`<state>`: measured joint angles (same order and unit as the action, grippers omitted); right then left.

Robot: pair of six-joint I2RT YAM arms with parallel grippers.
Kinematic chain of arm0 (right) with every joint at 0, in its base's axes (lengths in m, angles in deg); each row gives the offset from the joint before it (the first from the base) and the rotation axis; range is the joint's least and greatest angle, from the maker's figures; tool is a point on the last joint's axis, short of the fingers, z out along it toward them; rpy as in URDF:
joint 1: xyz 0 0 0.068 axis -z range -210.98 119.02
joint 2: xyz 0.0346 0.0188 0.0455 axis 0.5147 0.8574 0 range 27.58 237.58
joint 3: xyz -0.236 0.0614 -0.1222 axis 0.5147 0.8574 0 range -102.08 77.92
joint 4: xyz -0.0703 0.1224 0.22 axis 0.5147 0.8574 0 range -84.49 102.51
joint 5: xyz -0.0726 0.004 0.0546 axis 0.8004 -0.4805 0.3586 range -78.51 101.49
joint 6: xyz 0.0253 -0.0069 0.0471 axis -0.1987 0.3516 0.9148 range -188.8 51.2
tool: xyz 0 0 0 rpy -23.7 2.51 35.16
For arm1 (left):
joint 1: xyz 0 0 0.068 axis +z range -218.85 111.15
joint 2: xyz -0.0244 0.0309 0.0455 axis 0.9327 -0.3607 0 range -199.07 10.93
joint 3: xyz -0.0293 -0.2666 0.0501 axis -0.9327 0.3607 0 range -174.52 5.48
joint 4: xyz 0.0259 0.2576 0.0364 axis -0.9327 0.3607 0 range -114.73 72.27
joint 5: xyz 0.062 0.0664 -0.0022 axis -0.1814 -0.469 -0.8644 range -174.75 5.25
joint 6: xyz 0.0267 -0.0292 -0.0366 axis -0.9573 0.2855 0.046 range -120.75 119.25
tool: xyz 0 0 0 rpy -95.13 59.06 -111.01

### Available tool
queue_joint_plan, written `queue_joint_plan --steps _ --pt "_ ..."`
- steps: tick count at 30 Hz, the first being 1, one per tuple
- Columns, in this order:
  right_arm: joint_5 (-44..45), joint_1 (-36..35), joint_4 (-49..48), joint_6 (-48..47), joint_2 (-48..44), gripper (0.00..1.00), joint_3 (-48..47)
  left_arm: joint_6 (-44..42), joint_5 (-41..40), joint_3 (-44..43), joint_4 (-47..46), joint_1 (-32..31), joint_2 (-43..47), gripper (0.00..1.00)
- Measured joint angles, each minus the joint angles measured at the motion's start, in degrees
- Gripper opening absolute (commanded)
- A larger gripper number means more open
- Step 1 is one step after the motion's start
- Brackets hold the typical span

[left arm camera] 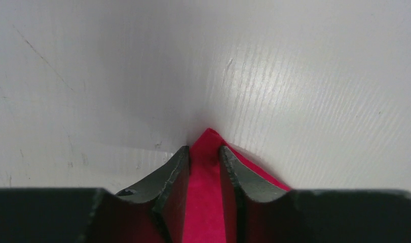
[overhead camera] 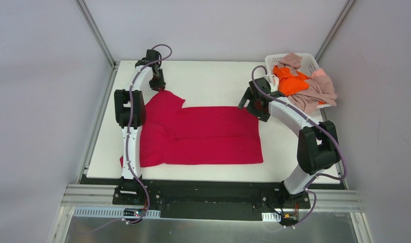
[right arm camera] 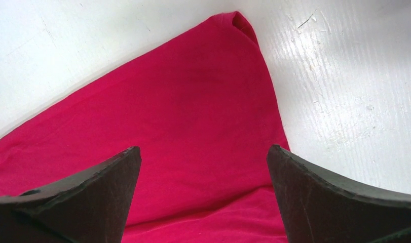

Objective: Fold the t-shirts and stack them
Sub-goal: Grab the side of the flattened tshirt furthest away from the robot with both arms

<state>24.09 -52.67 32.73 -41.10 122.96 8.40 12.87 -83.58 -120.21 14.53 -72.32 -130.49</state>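
Where the left gripper [left arm camera: 204, 151] pinches the crimson t-shirt [overhead camera: 208, 134], cloth is hidden.

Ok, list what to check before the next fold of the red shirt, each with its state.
1. Left claw shut on a corner of the red shirt: ok.
2. Right claw gripping cloth: not ok, open above the shirt.
3. Shirt lying on the table: ok.
4. Other shirts kept at the basket: ok.
5. How many layers the left claw pinches: cannot tell.
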Motion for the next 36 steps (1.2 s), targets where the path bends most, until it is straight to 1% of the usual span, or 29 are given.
queue_joint_plan --steps 1,2,7,11,16,21,24,28,33,34,36 --pt "0.02 0.07 0.02 -0.04 0.00 0.99 0.00 -0.15 0.04 0.04 0.22 -0.15 0.00 0.07" --pt "0.02 0.17 0.04 -0.11 0.00 0.99 0.00 -0.42 0.02 0.24 0.20 -0.22 0.00 0.00" --pt "0.74 1.20 0.04 -0.42 1.66 0.96 -1.77 -1.09 0.92 0.57 0.00 -0.59 0.11 0.00" --pt "2.80 1.92 -1.22 -1.73 7.48 0.89 -7.34 -1.25 1.25 0.57 0.07 -0.61 0.22 0.00" --pt "6.32 2.23 -1.51 -4.02 16.33 0.85 -14.43 -1.33 1.33 0.74 0.50 -0.74 0.52 0.00" --pt "7.67 2.99 -1.79 -6.32 20.63 0.78 -15.72 -1.57 1.33 1.95 1.18 -1.09 2.01 0.00" --pt "7.48 3.98 -2.19 -7.21 21.99 0.76 -15.78 -1.79 1.36 2.27 1.25 -1.11 2.97 0.00" --pt "7.13 5.18 -3.08 -8.33 22.77 0.70 -15.78 -2.29 1.40 2.62 1.27 -1.11 4.20 0.00" --pt "5.79 5.92 -4.31 -9.31 23.08 0.57 -15.78 -2.40 1.38 2.82 1.27 -1.11 4.35 0.00" --pt "5.55 5.99 -4.57 -9.57 23.10 0.52 -15.78 -2.45 1.38 2.84 1.29 -1.11 4.35 0.00" --pt "5.07 6.12 -4.96 -9.81 23.10 0.38 -15.78 -2.51 1.36 2.86 1.29 -1.11 4.37 0.00"
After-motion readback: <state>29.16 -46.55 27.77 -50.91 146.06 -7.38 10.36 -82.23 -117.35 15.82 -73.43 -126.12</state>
